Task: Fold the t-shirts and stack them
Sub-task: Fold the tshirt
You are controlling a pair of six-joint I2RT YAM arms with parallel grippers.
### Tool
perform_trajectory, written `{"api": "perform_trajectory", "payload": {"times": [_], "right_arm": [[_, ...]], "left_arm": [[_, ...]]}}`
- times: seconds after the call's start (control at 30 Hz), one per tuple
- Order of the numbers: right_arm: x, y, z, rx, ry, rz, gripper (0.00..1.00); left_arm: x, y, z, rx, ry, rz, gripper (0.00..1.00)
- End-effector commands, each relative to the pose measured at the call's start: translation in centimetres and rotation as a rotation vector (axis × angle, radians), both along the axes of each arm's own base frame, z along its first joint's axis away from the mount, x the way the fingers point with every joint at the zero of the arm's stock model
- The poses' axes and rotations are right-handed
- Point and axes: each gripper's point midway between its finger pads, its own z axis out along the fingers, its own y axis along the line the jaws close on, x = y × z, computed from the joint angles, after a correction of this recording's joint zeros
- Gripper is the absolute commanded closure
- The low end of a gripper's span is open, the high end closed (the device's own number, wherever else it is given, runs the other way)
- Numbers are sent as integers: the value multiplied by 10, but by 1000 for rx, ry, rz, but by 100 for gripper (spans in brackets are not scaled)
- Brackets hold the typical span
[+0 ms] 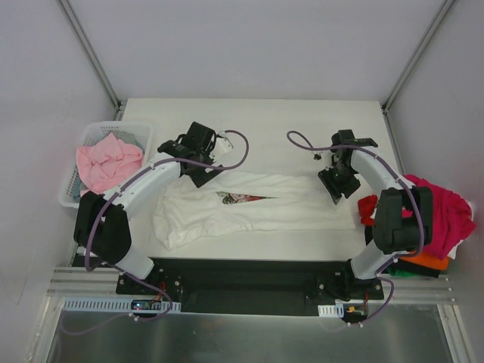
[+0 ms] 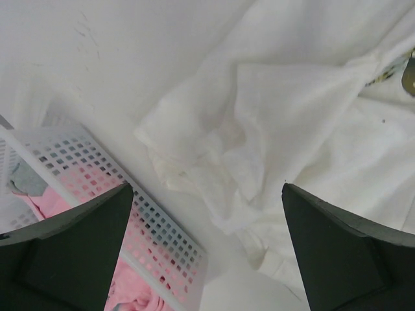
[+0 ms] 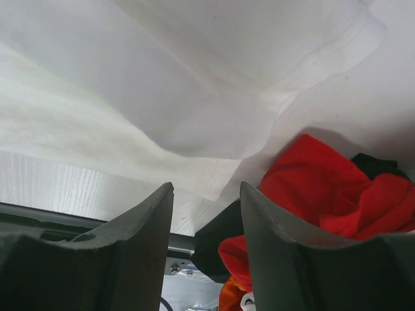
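Lab robot cell: white table (image 1: 265, 117), white panels (image 1: 249, 45) beyond and flanking it, aluminium posts (image 1: 88, 49), black baseplate (image 1: 249, 276) behind left gripper.

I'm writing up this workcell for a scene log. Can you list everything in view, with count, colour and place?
white t-shirt: one, white with a small print, lying crumpled across the table's middle
pink t-shirt: one, pale pink, bunched in the basket
grey cloth: one, grey, in the basket beside the pink t-shirt
basket: one, white plastic lattice, table's left edge
magenta t-shirt: one, magenta to red, heaped at the table's right edge
orange t-shirt: one, orange, near side of that heap
dark t-shirt: one, black, same heap, mostly hidden
table: one, white
left gripper: one, black, open, over the white t-shirt's left end
right gripper: one, black, open, empty, over its right end
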Motion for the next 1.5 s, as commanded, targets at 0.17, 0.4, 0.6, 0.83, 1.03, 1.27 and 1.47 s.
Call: {"api": "perform_trajectory", "payload": {"times": [0.17, 0.4, 0.6, 0.83, 1.03, 1.27, 1.47], "right_arm": [[38, 9, -9, 6, -43, 8, 51], [47, 6, -29, -23, -10, 25, 51], [50, 5, -42, -38, 11, 30, 51], [65, 1, -43, -73, 2, 41, 51], [84, -6, -43, -123, -17, 54, 51], [107, -16, -35, -181, -62, 47, 51], [119, -26, -26, -237, -104, 35, 51]], "left_arm": [[23, -30, -36, -44, 92, 1, 1], [12, -20, -70, 15, 163, 14, 1], [2, -7, -100, 100, 231, 24, 1], [14, -6, -118, 160, 246, 0, 1], [39, -15, -127, 179, 233, -29, 1], [95, -27, -120, 157, 148, -33, 1], [148, -28, -102, 131, 44, 1, 1]]}}
